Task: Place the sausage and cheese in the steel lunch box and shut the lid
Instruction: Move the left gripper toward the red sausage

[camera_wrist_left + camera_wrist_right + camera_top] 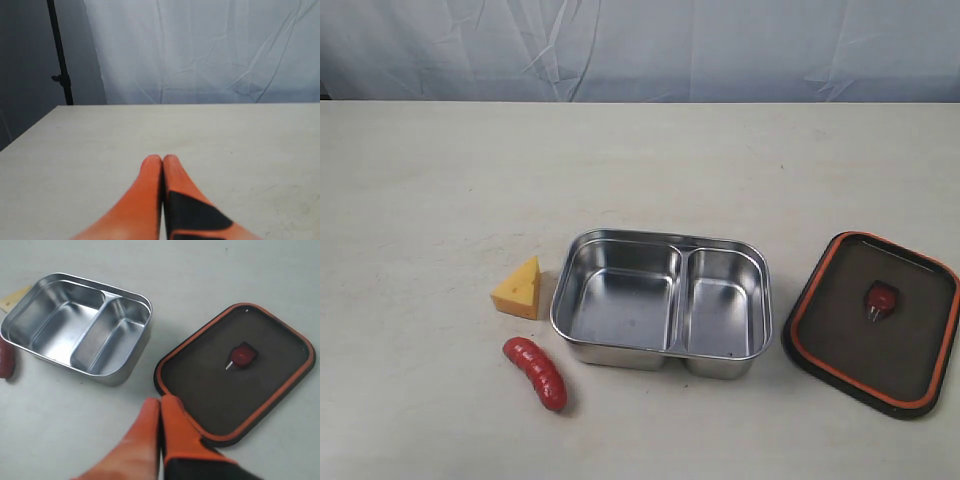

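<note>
Steel lunch box (136,352) is sitting open and empty beyond the right jaws; the lid (210,385) is lying seal-up just beside their tips. The left jaws and right jaws are both pressing shut on nothing. The sausage (535,373) and cheese (518,290) are lying past the box. Both are probably light, and the glossy sausage is likely needing a mid-length grip. The right wrist view is cropping both.

exterior looking down, right wrist close, sharing lid (910,345)

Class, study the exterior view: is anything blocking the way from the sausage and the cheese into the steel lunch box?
Nothing visible. The cheese and sausage lie on bare table beside the steel lunch box; its compartments are empty and the lid lies off it.
</note>
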`<state>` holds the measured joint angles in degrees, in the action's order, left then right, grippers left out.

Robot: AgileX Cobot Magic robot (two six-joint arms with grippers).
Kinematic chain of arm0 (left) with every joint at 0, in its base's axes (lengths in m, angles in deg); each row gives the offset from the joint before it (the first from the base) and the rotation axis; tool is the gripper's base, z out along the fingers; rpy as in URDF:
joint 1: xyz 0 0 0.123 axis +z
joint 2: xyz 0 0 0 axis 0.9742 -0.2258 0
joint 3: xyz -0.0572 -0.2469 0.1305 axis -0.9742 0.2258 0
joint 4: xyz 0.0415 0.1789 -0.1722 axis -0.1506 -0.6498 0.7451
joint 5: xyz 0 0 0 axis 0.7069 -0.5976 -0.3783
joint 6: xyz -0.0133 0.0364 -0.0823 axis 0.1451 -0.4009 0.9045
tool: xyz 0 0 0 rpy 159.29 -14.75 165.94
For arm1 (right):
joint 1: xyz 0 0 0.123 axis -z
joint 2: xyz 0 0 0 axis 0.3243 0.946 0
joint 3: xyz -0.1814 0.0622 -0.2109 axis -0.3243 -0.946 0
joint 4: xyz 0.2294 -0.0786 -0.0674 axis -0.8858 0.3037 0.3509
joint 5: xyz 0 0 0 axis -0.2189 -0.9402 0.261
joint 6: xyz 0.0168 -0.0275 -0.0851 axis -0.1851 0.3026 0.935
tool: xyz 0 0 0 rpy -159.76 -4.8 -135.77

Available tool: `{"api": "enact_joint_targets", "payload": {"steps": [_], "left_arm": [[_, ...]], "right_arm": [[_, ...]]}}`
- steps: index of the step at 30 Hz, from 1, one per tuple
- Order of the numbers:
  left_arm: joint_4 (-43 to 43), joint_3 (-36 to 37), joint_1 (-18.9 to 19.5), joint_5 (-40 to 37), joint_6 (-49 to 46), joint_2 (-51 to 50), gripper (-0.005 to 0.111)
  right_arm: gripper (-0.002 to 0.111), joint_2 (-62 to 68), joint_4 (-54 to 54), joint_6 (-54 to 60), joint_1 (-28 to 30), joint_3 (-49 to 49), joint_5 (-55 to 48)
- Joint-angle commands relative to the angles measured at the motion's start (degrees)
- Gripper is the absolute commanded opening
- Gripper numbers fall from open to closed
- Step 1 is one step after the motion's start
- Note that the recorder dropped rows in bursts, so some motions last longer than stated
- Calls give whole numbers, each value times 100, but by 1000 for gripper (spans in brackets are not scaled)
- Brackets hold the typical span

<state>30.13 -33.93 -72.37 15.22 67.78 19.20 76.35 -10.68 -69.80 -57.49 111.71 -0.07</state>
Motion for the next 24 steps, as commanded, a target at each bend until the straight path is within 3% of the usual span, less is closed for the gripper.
{"api": "enact_joint_targets", "payload": {"steps": [1,10,16,21,24], "left_arm": [[1516,22,-13,498,45,26,0],[3767,22,-13,1399,71,26,0],[3615,-541,-13,1505,83,11,0],[2971,-1995,-13,95,-121,-1447,0],[2949,-2973,-13,-1403,-1194,-2749,0]], "right_arm": [[-1,-20,61,3,17,-60,424],[-1,-20,61,3,17,-60,590],[-1,-20,223,3,17,-60,612],[-1,-20,653,-233,17,-60,629],[-1,-20,800,-406,17,-60,581]]}}
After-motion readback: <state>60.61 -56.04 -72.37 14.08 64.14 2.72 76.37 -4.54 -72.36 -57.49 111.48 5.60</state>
